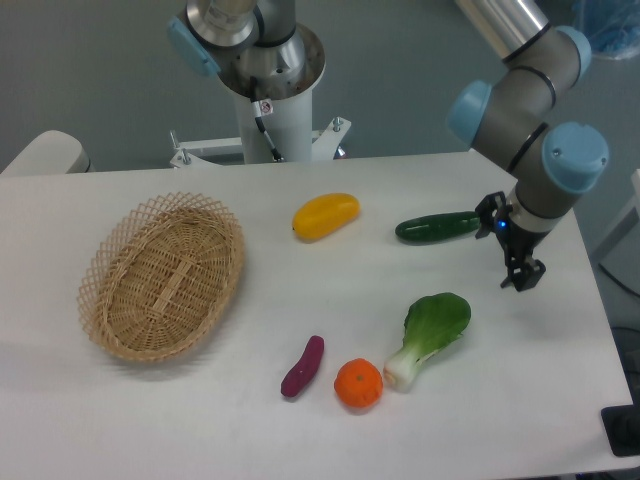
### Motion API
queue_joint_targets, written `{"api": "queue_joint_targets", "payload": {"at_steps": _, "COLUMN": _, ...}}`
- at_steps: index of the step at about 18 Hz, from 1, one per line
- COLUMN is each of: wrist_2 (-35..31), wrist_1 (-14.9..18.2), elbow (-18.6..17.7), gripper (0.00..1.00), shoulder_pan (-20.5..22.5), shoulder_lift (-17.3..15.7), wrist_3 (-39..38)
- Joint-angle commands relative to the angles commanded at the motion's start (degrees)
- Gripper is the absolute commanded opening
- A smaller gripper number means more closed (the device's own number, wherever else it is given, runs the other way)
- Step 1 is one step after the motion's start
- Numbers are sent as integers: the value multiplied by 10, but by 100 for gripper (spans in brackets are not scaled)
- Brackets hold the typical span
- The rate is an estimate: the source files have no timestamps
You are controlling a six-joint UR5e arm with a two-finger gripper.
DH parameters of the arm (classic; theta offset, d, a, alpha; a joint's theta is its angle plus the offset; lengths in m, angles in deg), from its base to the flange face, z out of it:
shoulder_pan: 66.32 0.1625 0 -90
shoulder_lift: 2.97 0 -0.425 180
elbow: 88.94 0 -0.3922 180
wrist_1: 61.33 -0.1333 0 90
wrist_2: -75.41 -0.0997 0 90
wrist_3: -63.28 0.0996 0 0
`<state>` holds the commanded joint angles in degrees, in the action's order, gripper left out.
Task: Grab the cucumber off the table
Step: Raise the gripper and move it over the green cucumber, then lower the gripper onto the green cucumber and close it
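Cucumber (pixel 438 227) laid flat nr bench (pixel 150 430) far-right edge, untouched. Hand (pixel 520 272) held just beside its right end, nothing grasped, prob. for approach; fingers spread wide open.

The scene is brightly and evenly lit from above, with soft diffuse light. The large white rectangular tabletop (pixel 300 420) reads nearly blown out, a faint grey cast toward its front edge. Shadows are short and soft: a pale one hugs the oval woven wicker basket (pixel 163 276), and small ones sit under the round orange fruit (pixel 358 384) and the slim glossy dark green cucumber (pixel 438 227), which carries a thin highlight along its top. The polished silver arm tube (pixel 505 20) shows bright glare. Focus is moderately soft throughout; the dark end effector (pixel 512 265) is slightly smeared, its fingers hard to resolve.
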<state>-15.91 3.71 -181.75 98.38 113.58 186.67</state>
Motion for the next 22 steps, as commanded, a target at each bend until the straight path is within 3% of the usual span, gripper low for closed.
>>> {"api": "queue_joint_targets", "payload": {"at_steps": 6, "wrist_2": -6, "wrist_1": -2, "elbow": -26, "gripper": 100, "shoulder_pan": 23, "shoulder_lift": -3, "wrist_3": 40}}
{"api": "queue_joint_targets", "payload": {"at_steps": 13, "wrist_2": -5, "wrist_1": -6, "elbow": -75, "gripper": 100, "shoulder_pan": 37, "shoulder_lift": -15, "wrist_3": 35}}
{"api": "queue_joint_targets", "payload": {"at_steps": 19, "wrist_2": -4, "wrist_1": -77, "elbow": -130, "gripper": 100, "shoulder_pan": 40, "shoulder_lift": -15, "wrist_3": 33}}
{"api": "queue_joint_targets", "payload": {"at_steps": 21, "wrist_2": -4, "wrist_1": -81, "elbow": -135, "gripper": 94, "shoulder_pan": 41, "shoulder_lift": -15, "wrist_3": 33}}
{"api": "queue_joint_targets", "payload": {"at_steps": 22, "wrist_2": -4, "wrist_1": -81, "elbow": -134, "gripper": 85, "shoulder_pan": 41, "shoulder_lift": -14, "wrist_3": 33}}
